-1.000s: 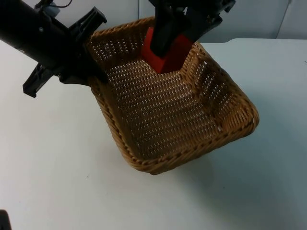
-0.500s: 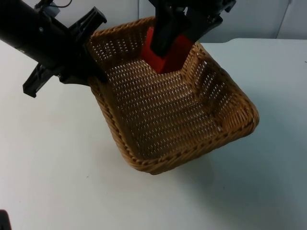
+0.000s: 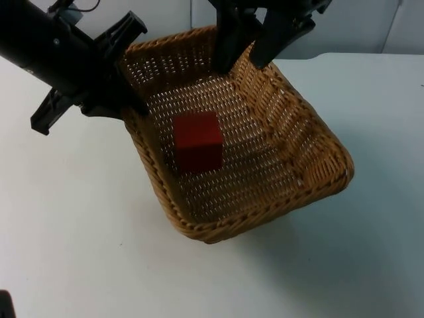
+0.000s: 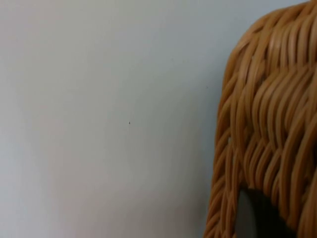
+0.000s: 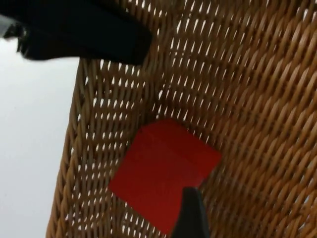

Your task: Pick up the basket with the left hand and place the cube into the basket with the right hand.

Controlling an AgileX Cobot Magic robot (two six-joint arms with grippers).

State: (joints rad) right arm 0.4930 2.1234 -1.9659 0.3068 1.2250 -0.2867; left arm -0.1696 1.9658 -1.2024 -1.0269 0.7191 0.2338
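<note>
I am holding the wicker basket (image 3: 265, 152) tilted above the desk (image 3: 73, 232), left claw (image 3: 129, 99) clamped on its rim. The red cube (image 3: 197, 140) is lying inside; right claw (image 3: 242, 56), spread wide, is hovering empty. Placement appears done.

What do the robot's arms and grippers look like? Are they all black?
Yes, both are black all over. The left gripper sits on a thick, round black arm and has flat, blocky parts that stick out at its sides. The right gripper has two long, flat black fingers that narrow toward their tips. No coloured marks or stickers can be made out on them.
</note>
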